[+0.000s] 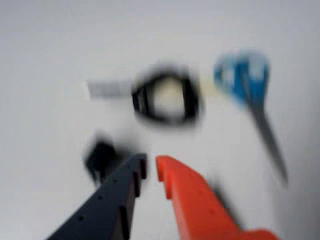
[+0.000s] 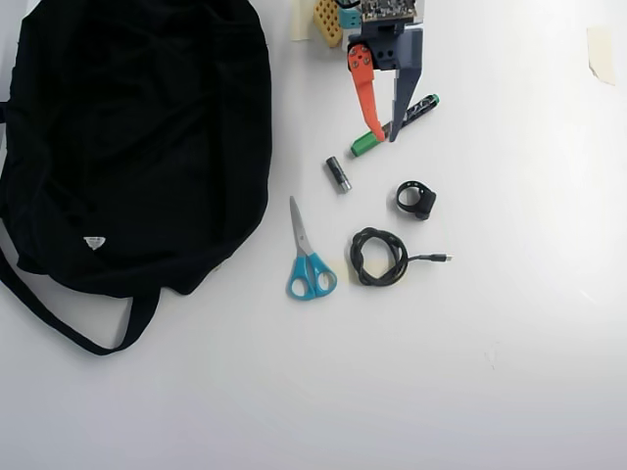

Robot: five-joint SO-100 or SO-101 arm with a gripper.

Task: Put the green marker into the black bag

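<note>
- Pincer point(image 2: 384, 135): seen from overhead at the top of the desk point(image 2: 509, 372), tips pointing down the picture. One orange finger, one dark finger, a narrow gap between the tips, nothing visibly clamped.
- Wrist view: very blurred. Pincer point(image 1: 150, 168) enters from the lower edge, dark finger left, orange finger right, only a slim gap between them, nothing seen in it.
- Green marker point(image 2: 416, 111): lies on the desk slanted under the pincer tips in the overhead view; its green cap pokes out just left of the orange tip, its barrel runs up to the right past the dark finger. The fingers are well above it and do not touch it.
- Black bag point(image 2: 137, 137): well to the left of the pincer in the overhead view, filling the upper left of the desk, strap trailing below it.
- Battery point(image 2: 338, 174): just below and left of the tips.
- Small black ring-shaped piece point(image 2: 417, 201): below the pincer, slightly right.
- Coiled black cable point(image 2: 378, 257): further below.
- Blue-handled scissors point(image 2: 307, 257): below and left, blades pointing up toward the battery.
- In the wrist view the coil point(image 1: 167, 100) and scissors point(image 1: 250, 95) show as smears ahead of the tips.
</note>
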